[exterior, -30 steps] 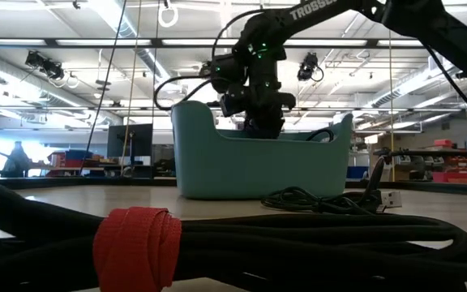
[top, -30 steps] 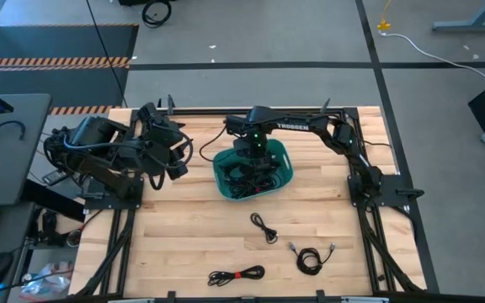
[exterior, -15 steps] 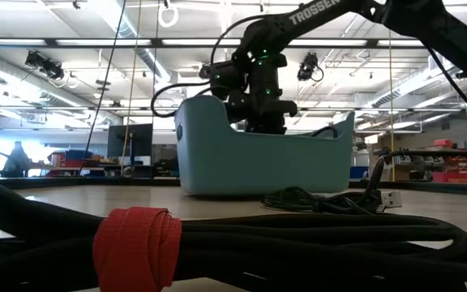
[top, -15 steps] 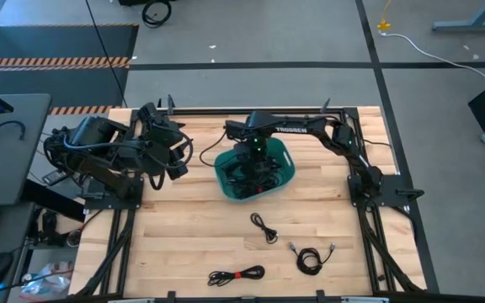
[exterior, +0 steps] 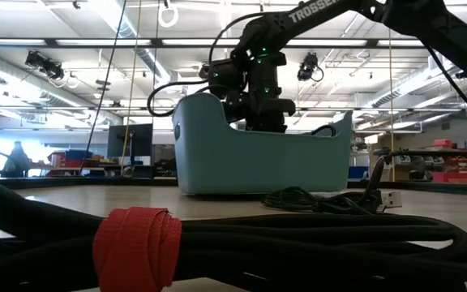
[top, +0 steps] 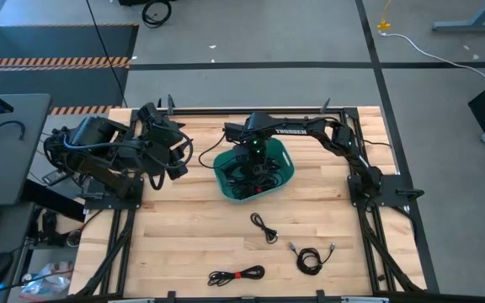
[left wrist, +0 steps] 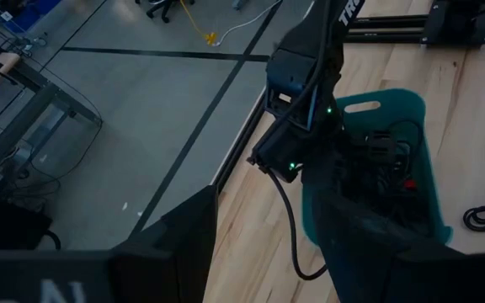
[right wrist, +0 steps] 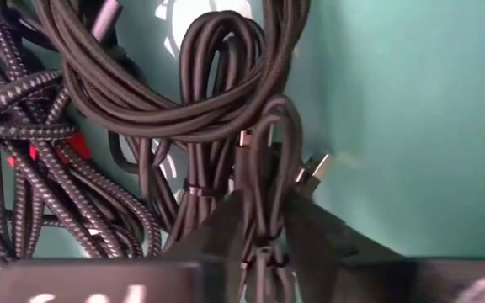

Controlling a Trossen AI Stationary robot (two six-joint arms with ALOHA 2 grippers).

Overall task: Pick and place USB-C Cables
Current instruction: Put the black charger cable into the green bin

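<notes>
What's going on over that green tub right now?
Right gripper down in teal bin, cable between its fingers. Left gripper open, parked left. Three cables on table. Nothing blocking.

Cables [top: 249, 177] in bin [top: 281, 151] (three more [top: 264, 227] on table [top: 183, 227])

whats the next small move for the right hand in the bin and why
Probably finish opening and lift straight up out of the teal bin. The right hand sits low over the pile, a thin cable running between its fingers and already resting among the others. Three cables wait on the table.
</notes>
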